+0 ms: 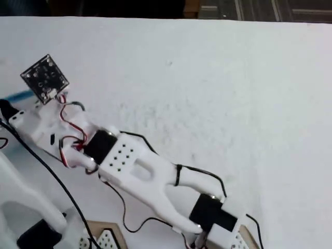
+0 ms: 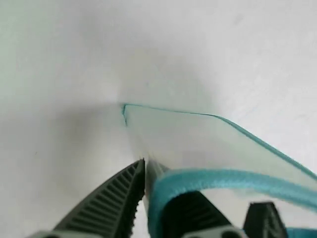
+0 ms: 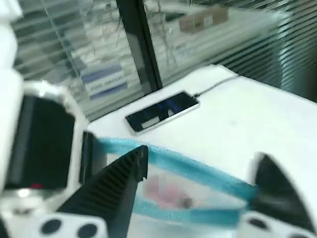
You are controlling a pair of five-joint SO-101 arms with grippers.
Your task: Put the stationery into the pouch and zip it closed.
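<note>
A clear pouch [image 2: 198, 144] with a teal zipper band [image 2: 223, 181] lies on the white table. My left gripper [image 2: 147, 171] is shut on the pouch's edge, with the clear wall pinched between its ribbed fingers [image 2: 116, 201]. In the right wrist view the pouch [image 3: 198, 193] sits between the spread fingers of my right gripper [image 3: 198, 173], which is open around the teal band [image 3: 188, 166]. A blurred pink item [image 3: 166, 191] shows through the pouch wall. In the high view a teal strip [image 1: 19, 96] peeks out at the left edge beside an arm's wrist [image 1: 39, 127].
An arm [image 1: 145, 171] stretches from the front right across to the far left of the white table [image 1: 218, 83]. Another arm's white body [image 1: 26, 207] stands at the front left. A phone [image 3: 163, 111] lies on the table beyond the pouch, in front of windows with blinds.
</note>
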